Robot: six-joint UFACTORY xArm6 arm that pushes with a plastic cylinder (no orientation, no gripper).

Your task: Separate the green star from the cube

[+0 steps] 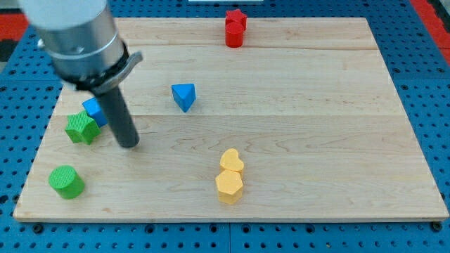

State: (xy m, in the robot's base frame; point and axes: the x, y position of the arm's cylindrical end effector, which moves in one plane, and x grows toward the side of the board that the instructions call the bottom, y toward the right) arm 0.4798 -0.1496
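Observation:
The green star (81,128) lies at the board's left side, touching the blue cube (93,111), which sits just above and to its right and is partly hidden by the rod. My tip (129,145) rests on the board a little to the right of the green star and below the blue cube. It does not seem to touch either block.
A green cylinder (66,182) sits at the lower left. A blue triangular block (183,96) lies right of the rod. A yellow heart (231,161) and yellow hexagon (229,186) touch at bottom centre. Two red blocks (235,28) stand at the top edge of the wooden board (316,126).

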